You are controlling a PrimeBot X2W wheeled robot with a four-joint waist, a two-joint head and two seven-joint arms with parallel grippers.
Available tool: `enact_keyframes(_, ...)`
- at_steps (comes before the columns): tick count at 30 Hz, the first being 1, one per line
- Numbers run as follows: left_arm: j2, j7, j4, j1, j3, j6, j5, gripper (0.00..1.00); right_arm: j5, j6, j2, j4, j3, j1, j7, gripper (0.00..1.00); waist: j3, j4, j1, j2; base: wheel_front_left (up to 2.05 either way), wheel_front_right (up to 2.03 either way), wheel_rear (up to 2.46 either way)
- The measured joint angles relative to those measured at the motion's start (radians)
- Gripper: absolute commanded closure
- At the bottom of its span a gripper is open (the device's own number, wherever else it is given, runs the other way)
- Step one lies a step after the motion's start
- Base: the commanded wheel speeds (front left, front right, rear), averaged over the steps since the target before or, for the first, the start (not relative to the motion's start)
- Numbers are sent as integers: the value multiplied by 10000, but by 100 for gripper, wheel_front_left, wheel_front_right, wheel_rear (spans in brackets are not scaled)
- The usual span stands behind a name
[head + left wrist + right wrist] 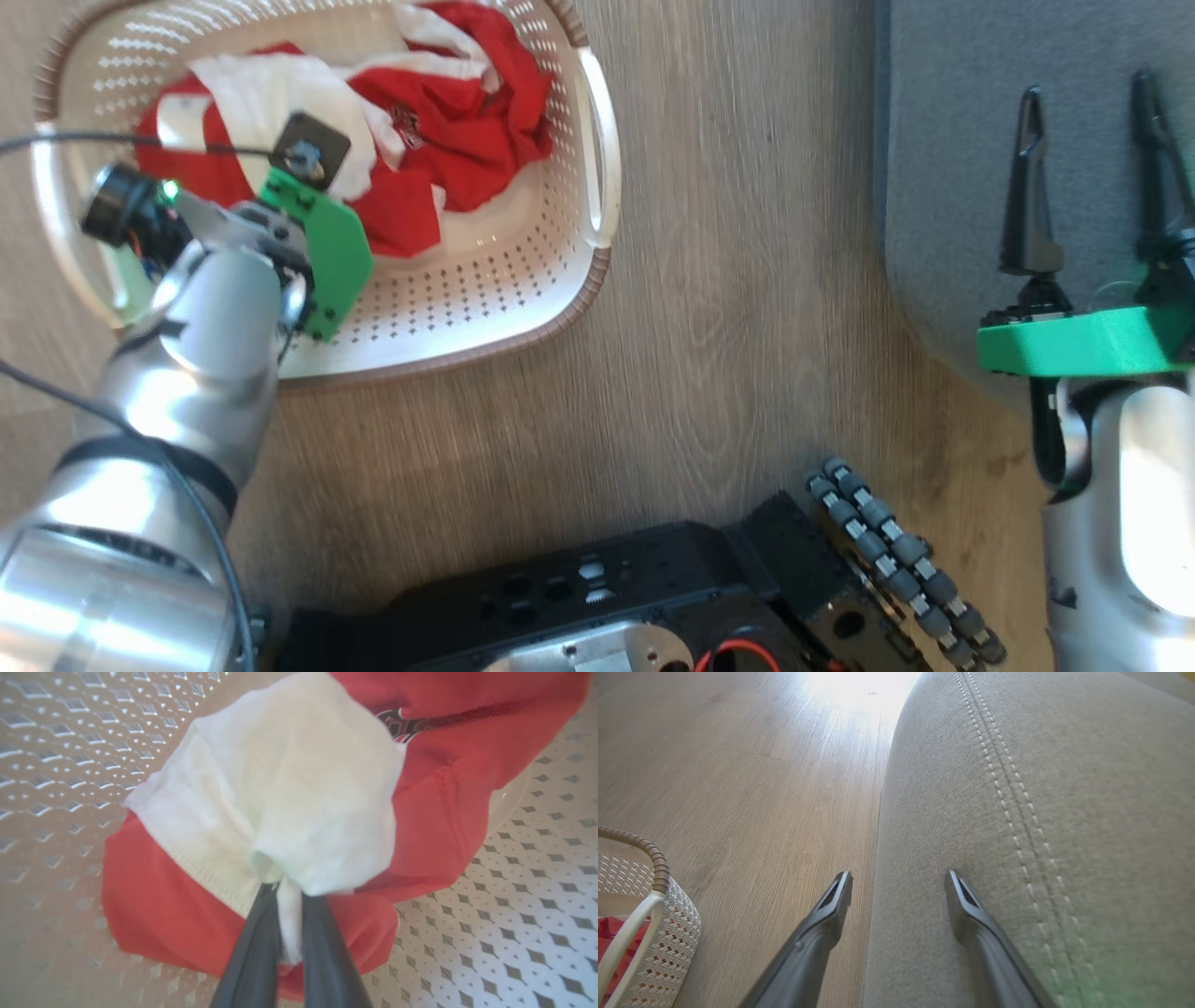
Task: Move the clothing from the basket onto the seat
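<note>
**A pinch on the laundry, the lift to come**

The left gripper (289, 891) has its fingers closed on a fold of white cloth in the red and white clothing (439, 121), heaped in the basket (523, 299) on the floor (728, 280). Next, I'd say: lift clear of the rim, then swing to the seat (952, 140), where the right gripper (1088, 89) hovers, fingers spread and empty. How many garments are in the heap, I can't tell.
</note>
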Motion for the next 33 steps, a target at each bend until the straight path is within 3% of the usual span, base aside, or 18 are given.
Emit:
enact_keyframes(4,-84,-301,13,577,6,2,-171,100,-13,4,0,447,79,-61,121,0,-576,88,0,0,0,0,0)
enact_keyframes(9,-230,-1421,31,1343,288,-44,-665,100,-13,17,4,865,334,-58,176,0,-1530,159,0,0,0,0,0)
enact_keyframes(16,-330,-2090,-272,2162,382,284,-972,100,-12,17,2,1289,364,-8,176,0,-3102,338,-1,1,0,0,0)
enact_keyframes(25,-234,-2092,-3532,3779,667,865,-966,100,-82,17,2,1684,399,784,176,0,-5071,861,-1,1,0,0,0)
enact_keyframes(33,-196,-2090,-6268,5429,1053,970,-828,100,-82,17,2,1896,393,1516,178,0,-6749,1392,-2,1,0,0,0)
